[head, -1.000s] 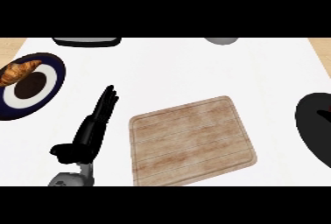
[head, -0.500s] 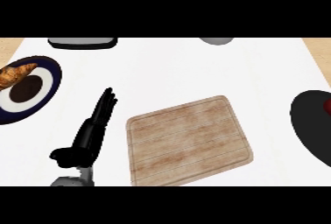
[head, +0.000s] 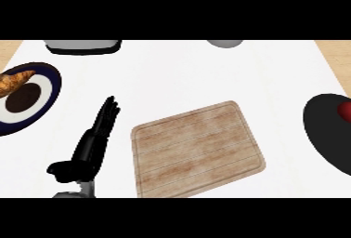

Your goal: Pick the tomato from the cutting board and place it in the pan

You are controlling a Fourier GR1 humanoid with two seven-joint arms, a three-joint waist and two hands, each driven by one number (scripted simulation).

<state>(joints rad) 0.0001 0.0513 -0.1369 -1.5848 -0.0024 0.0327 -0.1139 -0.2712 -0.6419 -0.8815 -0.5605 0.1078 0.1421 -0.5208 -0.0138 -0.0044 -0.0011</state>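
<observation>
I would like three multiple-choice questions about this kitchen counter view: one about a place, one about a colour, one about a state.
1. Where is the pan?
A. at the view's right edge
B. at the view's left edge
C. on the cutting board

2. What colour is the rim of the plate with the croissant?
A. yellow
B. dark blue
C. green

3. How is the left hand?
A. curled round a tomato
B. pressing on the plate
C. open, fingers straight, holding nothing

Answers:
1 A, the dark pan is cut by the right edge.
2 B, its outer ring is dark blue.
3 C, it lies left of the cutting board, fingers straight.
</observation>
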